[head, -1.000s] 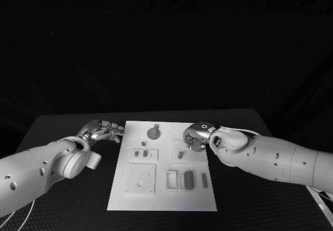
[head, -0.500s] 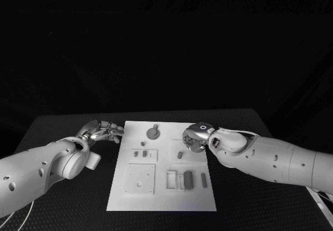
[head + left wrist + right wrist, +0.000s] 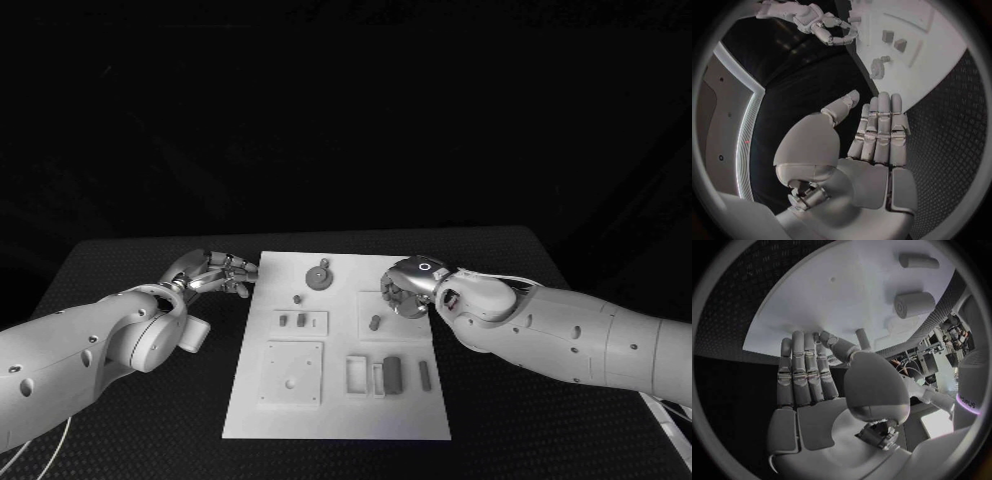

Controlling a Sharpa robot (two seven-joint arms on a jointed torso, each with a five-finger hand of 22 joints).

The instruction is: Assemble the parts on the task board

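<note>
Task board (image 3: pixel 335 400): a white plate lying flat in the middle of the black desk (image 3: pixel 130 270), grey parts set in its recesses.
Round part (image 3: pixel 316 273): near the board's far edge, between the two hands.
Left hand (image 3: pixel 216 272): just off the board's left edge, fingers straight and together, holding nothing.
Right hand (image 3: pixel 405 290): over the board's far right corner, fingers curled, closing towards the thumb, nothing in it.

My task board (image 3: pixel 335 425) lies flat on the table, a white plate. Small grey parts (image 3: pixel 391 373) rest on it, a round one (image 3: pixel 316 274) at the far end.
</note>
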